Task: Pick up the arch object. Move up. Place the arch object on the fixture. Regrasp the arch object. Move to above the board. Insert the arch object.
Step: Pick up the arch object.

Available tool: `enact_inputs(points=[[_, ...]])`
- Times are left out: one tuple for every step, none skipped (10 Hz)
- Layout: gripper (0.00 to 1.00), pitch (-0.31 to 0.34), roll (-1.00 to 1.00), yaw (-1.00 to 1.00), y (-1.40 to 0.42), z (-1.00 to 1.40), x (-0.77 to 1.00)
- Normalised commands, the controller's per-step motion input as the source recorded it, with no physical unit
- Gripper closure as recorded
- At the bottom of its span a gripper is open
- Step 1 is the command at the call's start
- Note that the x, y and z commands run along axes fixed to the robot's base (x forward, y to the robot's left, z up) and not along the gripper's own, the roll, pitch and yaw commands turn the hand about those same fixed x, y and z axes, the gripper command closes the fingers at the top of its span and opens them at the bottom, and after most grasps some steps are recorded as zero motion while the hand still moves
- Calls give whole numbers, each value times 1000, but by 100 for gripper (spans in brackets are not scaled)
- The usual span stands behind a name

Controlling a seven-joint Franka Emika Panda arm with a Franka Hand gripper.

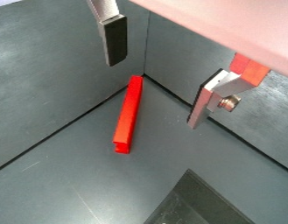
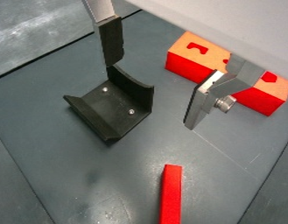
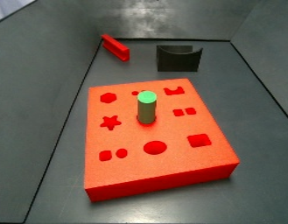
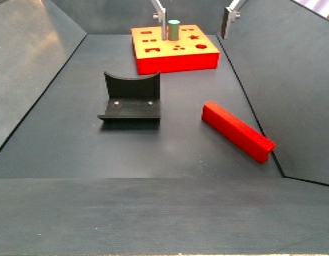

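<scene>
Here, nothing is held yet, and the step in hand looks to be the pick-up.

Wrist view with the block: the gripper (image 1: 158, 83) hangs wide open above the floor, nothing between its plates. The arch object (image 1: 127, 115) lies flat on the floor below the gap, between the two fingers but nearer the dark-padded one (image 1: 115, 41), and well under both.

Wrist view with the notch: the gripper (image 2: 158, 87) shows the same broad spread. The fixture (image 2: 113, 108) stands beneath the padded finger, curved notch upward. The board (image 2: 254, 87) lies beyond the silver finger (image 2: 210, 101). Only one end of the arch object (image 2: 170, 197) shows, on the floor apart from the fixture.

Side view over the board: the gripper is out of frame. The arch object (image 3: 115, 46) rests by the sloping wall, the fixture (image 3: 178, 58) near it, the board (image 3: 170, 166) in front with a green peg (image 3: 146, 108) standing in one hole.

Side view from the floor: only the fingertips (image 4: 231, 14) show at the top edge, above the board (image 4: 175, 47). The arch object (image 4: 236, 130) lies apart from the fixture (image 4: 129, 98).

Doing it well: I judge the fingers should straddle the block across its narrow width, near mid-length, centred before descent so neither pad lands on top, then close squarely so it lifts level.
</scene>
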Motion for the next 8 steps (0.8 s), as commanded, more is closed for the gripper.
enact_inputs(points=[[0,0,0,0,14,-14,-71],[0,-163,29,6,-37,-214,-437],[0,-130,9,1000,83,-743,-126],[0,-69,0,1000,0,-757,-111],[0,-51,0,1000,0,-777,-94],[0,-49,-4,929,206,-1000,0],[0,-20,0,826,306,-1000,6],[0,-149,63,691,306,-1000,-260]])
